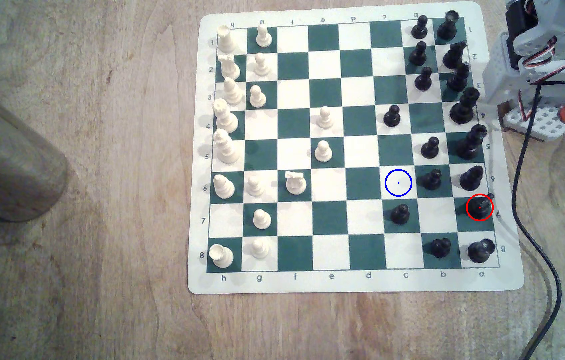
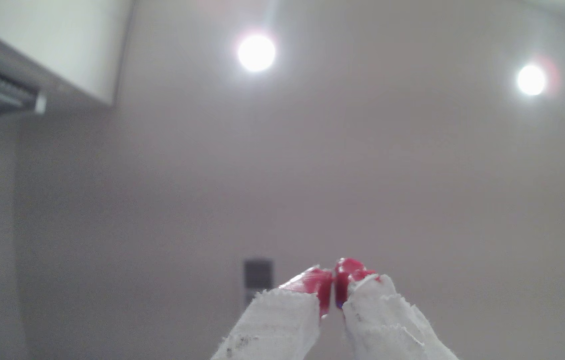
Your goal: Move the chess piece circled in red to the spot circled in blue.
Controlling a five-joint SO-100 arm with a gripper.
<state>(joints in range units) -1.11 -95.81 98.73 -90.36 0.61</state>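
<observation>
We see the black knight [image 1: 479, 207] ringed in red on its green square at the board mat [image 1: 343, 284]'s edge, exterior view's right, untouched. Our jaws [image 2: 335, 289] are closed on nothing, aimed at the ceiling. Descending, we risk toppling the bishop [image 1: 471, 178] just beside it. The blue-ringed square [image 1: 398, 182] sits bare, pawns [image 1: 431, 179] close around.

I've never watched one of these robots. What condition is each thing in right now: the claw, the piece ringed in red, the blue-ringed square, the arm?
gripper: shut, red tips together, nothing between them, aimed at ceiling lights.
chess piece circled in red: upright on its green edge square, untouched.
spot circled in blue: cream square, vacant.
arm: folded up beside the board, off the exterior view's right edge of the mat.
black pawn: upright, on the green square next to the blue-ringed one.
</observation>
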